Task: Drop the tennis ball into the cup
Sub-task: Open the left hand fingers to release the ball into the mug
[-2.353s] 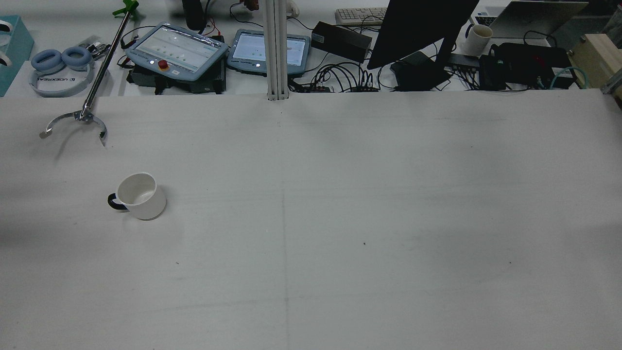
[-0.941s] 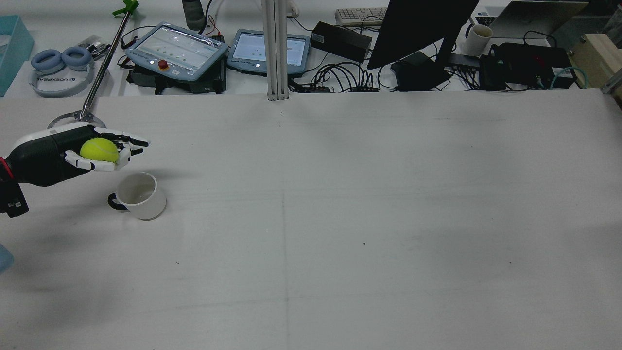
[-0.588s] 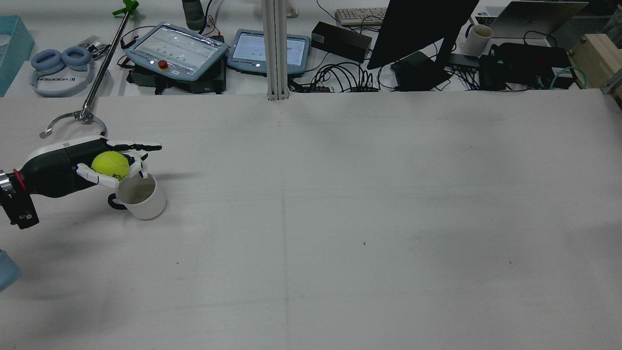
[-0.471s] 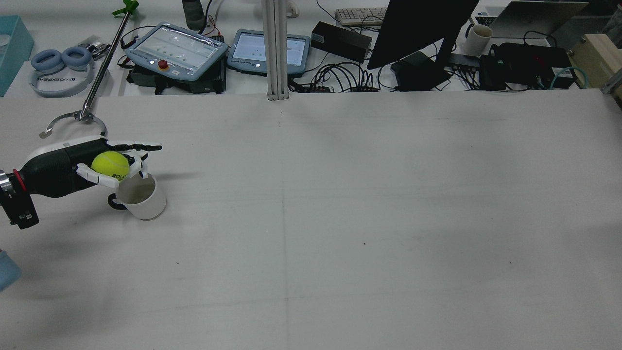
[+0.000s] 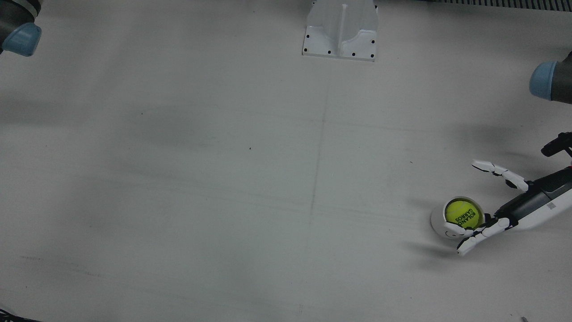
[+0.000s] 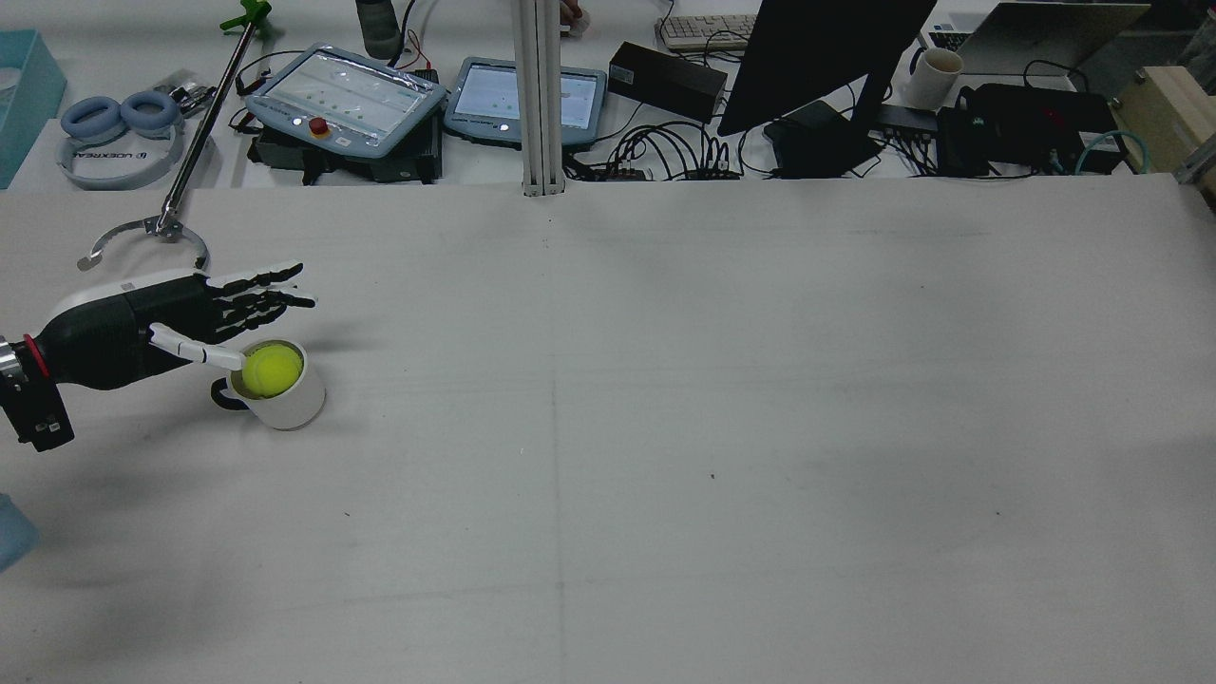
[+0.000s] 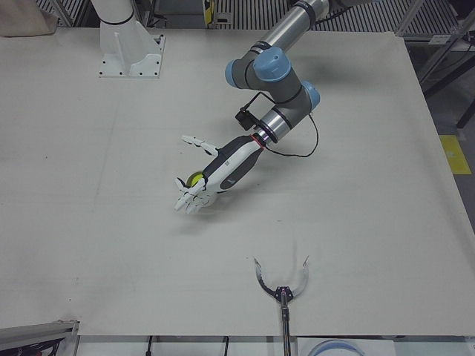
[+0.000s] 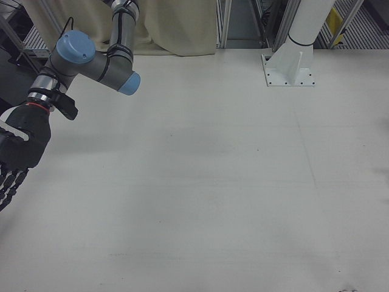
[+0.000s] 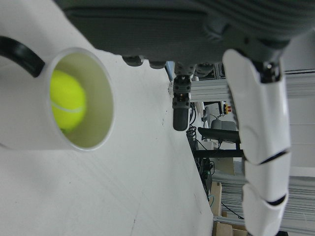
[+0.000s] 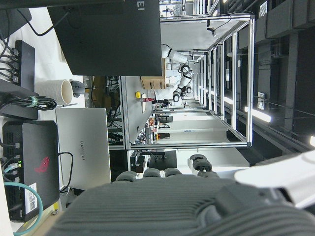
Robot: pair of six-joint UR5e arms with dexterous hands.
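rear view shows your left hand point(image 6: 142, 323) spread wide and holding nothing, just left of the cup point(image 6: 285, 404) at the table's left side. your tennis ball point(image 6: 269, 370), bright yellow-green with dark print on top in the front view, sits in the white, dark-handled cup's mouth. your right hand point(image 8: 15, 155) hangs at the right-front view's left edge, fingers extended downward and empty.

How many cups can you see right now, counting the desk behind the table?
2. One white cup on the table by the left robot hand, holding the tennis ball; a second cup on the cluttered desk beside the laptop. Others may be hidden.
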